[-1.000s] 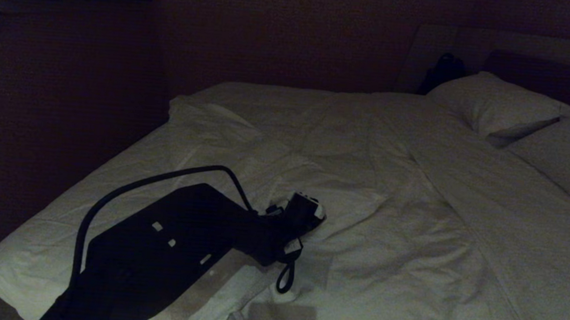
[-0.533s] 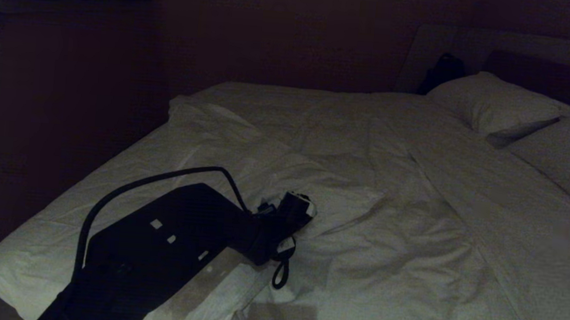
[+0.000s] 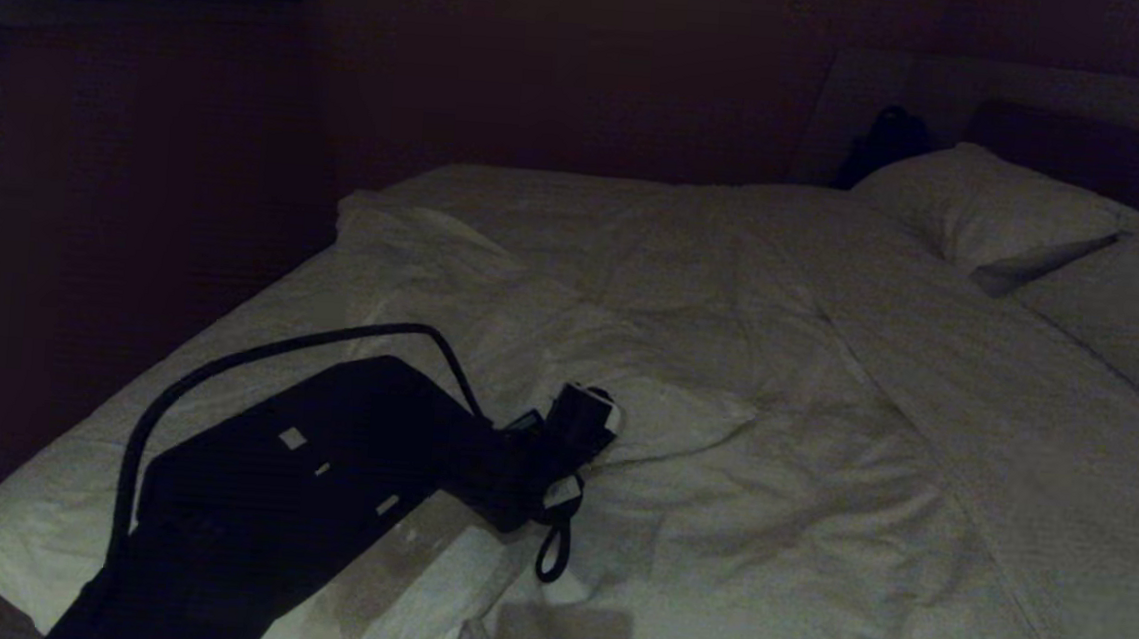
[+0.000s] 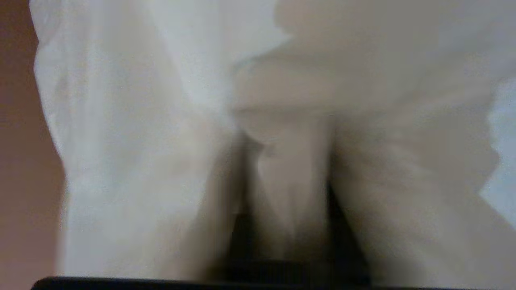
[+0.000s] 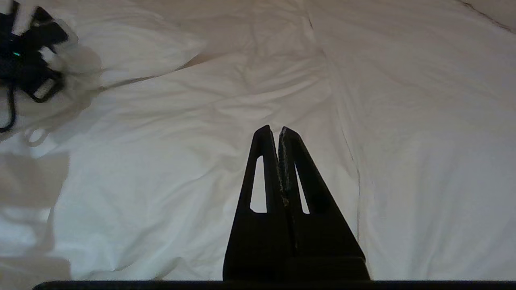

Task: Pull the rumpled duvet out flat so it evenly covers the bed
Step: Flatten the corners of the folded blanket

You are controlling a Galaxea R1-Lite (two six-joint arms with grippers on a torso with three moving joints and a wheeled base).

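Lower centre of the head view: left gripper [image 3: 590,423] pressed into the rumpled duvet [image 3: 721,450], clamped on a fold of its cloth. Duvet sprawls creased across the bed [image 3: 23,532], filling most of the frame. Right gripper [image 5: 278,131] hangs above the duvet, pinched together, holding nothing. Pillows [image 3: 978,208] upper right.

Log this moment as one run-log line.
left gripper: shut on duvet fold | right gripper: shut, idle above duvet | duvet: rumpled
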